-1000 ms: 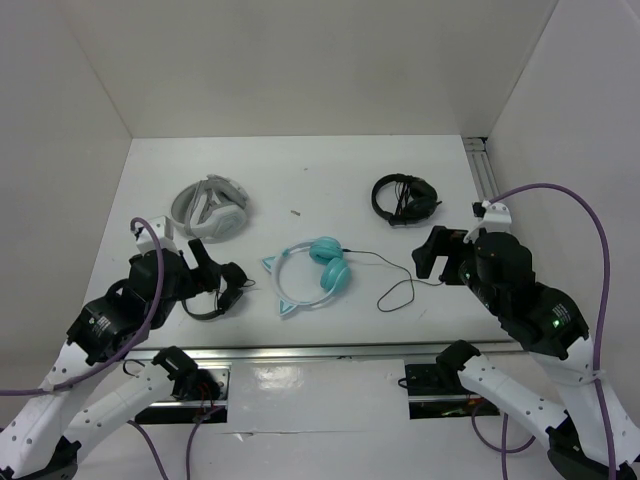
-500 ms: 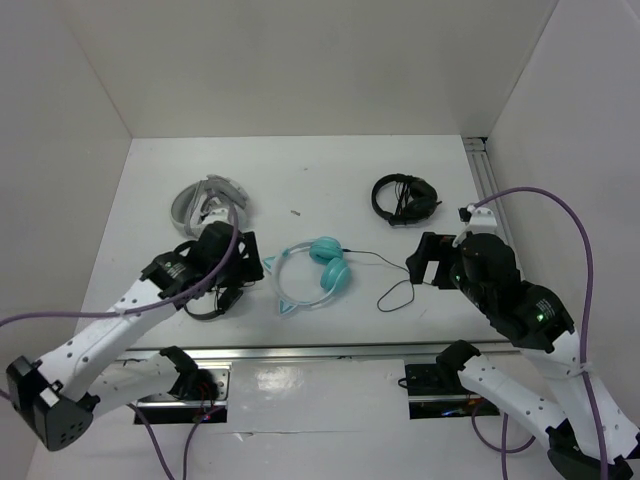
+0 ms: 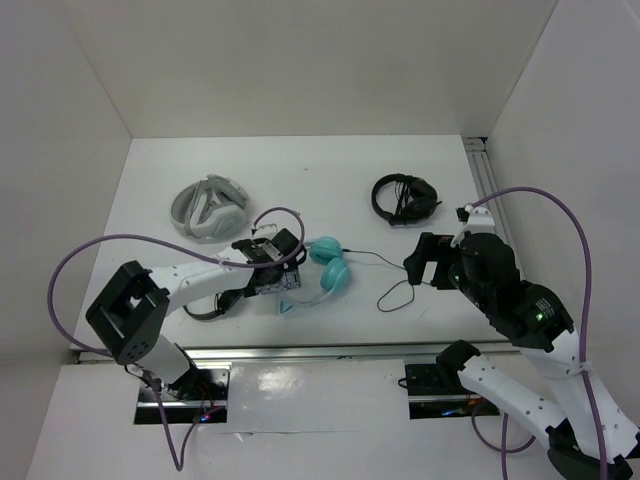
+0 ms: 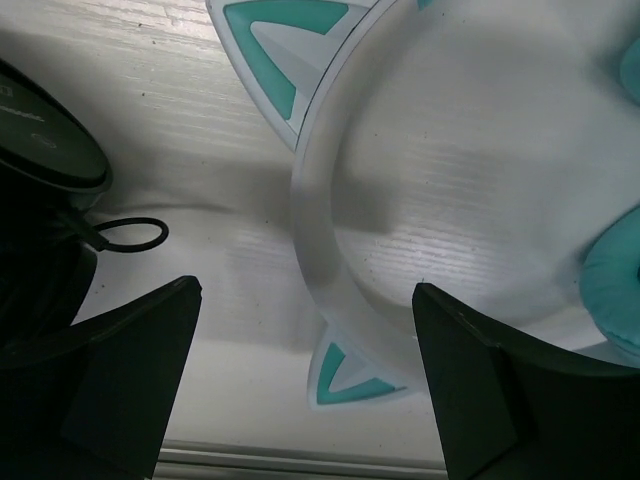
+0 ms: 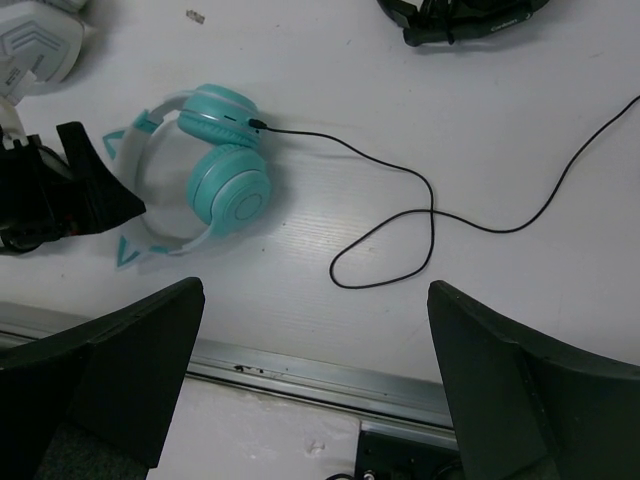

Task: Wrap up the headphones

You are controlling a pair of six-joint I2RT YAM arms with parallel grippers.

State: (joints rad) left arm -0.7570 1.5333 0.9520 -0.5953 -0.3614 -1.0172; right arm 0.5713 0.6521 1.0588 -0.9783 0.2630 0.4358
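Just under the left gripper (image 4: 305,300), whose jaws are held wide apart, the pale blue headband (image 4: 315,200) of the teal cat-ear headphones (image 3: 333,275) is framed, running across their closing line.

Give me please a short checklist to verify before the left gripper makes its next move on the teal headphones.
1. Left gripper open: ok, jaws wide apart.
2. Headband of the headphones between its fingers: ok.
3. Fingers low enough to grasp: cannot tell.
4. Cable clear of the small black headphones: ok, it lies loose and apart from them.
5. Right gripper open and holding nothing: ok.
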